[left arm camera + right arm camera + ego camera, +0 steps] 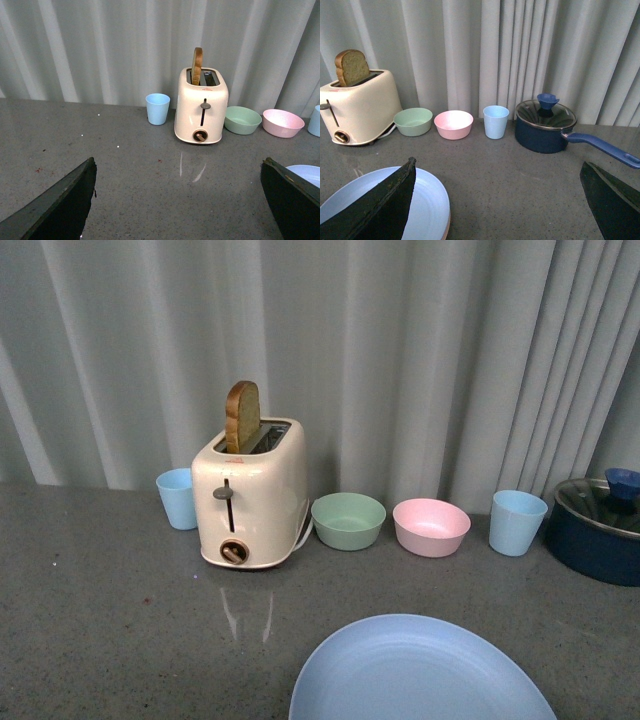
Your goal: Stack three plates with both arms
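A light blue plate (pixel 420 672) lies flat on the gray counter (pixel 110 630), a pink rim (pixel 448 226) peeking from beneath it. The left fingers (pixel 55 205) are spread wide, holding nothing, the plate just beside one. The right fingers (pixel 375 210) are spread too, one over the plate.

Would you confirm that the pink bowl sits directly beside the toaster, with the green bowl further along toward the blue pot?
Not quite: the front view shows the green bowl beside the toaster, and the pink bowl further along toward the blue pot.
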You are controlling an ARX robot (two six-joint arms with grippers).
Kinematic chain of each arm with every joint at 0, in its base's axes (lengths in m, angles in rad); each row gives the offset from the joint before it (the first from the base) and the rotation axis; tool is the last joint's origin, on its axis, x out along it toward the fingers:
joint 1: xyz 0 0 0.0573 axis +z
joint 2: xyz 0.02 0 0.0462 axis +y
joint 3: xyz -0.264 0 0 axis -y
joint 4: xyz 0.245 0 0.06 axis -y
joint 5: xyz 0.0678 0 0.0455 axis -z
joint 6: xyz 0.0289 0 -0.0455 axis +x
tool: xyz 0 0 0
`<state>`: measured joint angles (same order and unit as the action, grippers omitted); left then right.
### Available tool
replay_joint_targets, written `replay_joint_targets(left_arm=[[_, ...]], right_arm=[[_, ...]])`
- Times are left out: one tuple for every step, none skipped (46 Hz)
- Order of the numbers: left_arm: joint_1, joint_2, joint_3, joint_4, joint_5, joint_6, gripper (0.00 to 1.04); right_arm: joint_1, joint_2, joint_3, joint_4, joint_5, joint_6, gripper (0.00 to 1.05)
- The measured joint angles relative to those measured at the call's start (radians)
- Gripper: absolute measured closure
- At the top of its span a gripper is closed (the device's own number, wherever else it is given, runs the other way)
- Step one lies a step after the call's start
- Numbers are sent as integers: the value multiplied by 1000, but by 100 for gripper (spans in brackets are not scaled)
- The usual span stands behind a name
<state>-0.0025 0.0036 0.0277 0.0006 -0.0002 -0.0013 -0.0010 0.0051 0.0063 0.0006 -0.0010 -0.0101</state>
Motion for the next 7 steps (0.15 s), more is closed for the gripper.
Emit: replay_joint_targets(left_arm=[[0, 0, 0, 0, 0, 0, 7], [0, 0, 0, 0, 0, 0, 7], [0, 0, 0, 0, 0, 0, 7], [0, 0, 0, 0, 0, 0, 7], [0, 0, 0, 0, 0, 0, 7], [0, 0, 0, 0, 0, 0, 7], [0, 0, 0, 0, 0, 0, 7]], right_arm=[[0, 0, 0, 0, 0, 0, 7], [0, 0, 0, 0, 0, 0, 7], [0, 0, 0, 0, 0, 0, 7], [0, 0, 0, 0, 0, 0, 7], [0, 0, 0, 0, 0, 0, 7], [0, 0, 0, 0, 0, 0, 7], [0, 0, 0, 0, 0, 0, 7]])
